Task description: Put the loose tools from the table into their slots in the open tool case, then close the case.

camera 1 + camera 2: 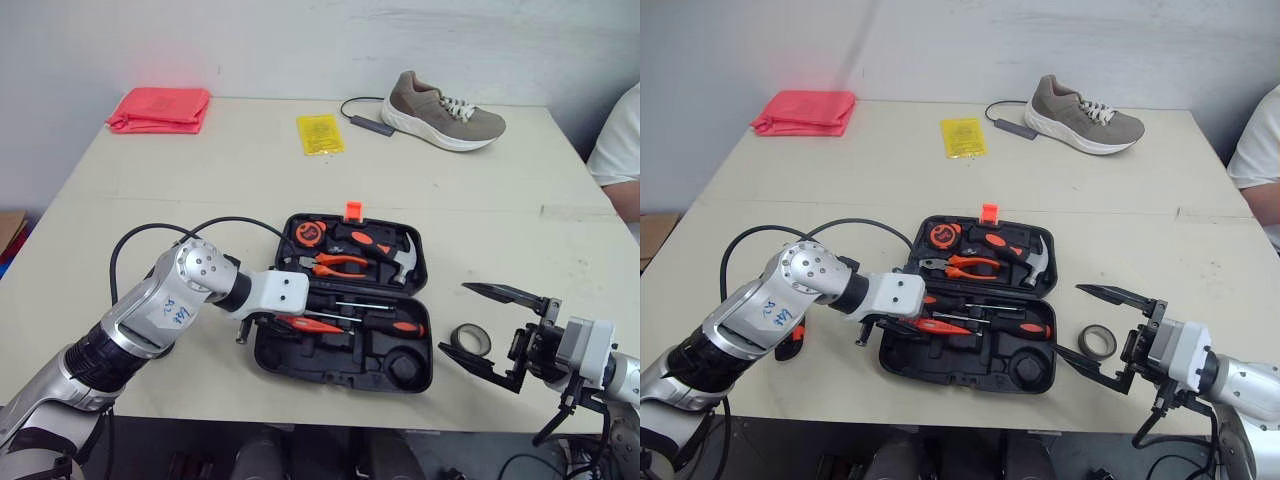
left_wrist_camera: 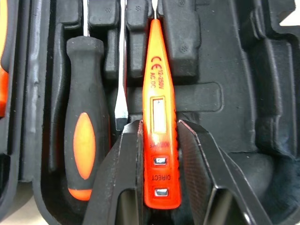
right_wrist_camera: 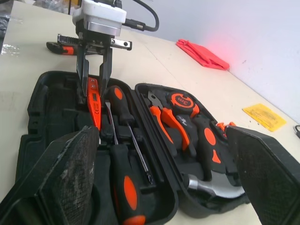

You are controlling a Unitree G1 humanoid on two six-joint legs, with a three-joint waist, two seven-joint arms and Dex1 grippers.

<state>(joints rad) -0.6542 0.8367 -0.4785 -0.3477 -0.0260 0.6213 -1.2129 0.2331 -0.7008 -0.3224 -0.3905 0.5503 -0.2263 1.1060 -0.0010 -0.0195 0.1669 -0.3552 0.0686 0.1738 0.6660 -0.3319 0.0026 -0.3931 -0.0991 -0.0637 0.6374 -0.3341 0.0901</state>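
Observation:
The black tool case (image 1: 300,362) lies open near the table's front edge. Its lid half holds a hammer (image 1: 400,258), pliers (image 1: 335,264) and a tape measure (image 1: 309,233). Screwdrivers (image 1: 395,326) sit in the near half. My left gripper (image 1: 264,322) is part open around an orange voltage tester (image 2: 159,117), which lies in the case's left end beside a screwdriver handle (image 2: 84,140). My right gripper (image 1: 452,318) is open, right of the case, with a black tape roll (image 1: 470,339) on the table between its fingers. A black and orange tool (image 3: 63,47) lies left of the case.
At the back of the table are a grey shoe (image 1: 445,112), a yellow packet (image 1: 320,133), a pink cloth (image 1: 160,108) and a dark cable (image 1: 370,122). A person's white sleeve (image 1: 620,140) shows at the right edge.

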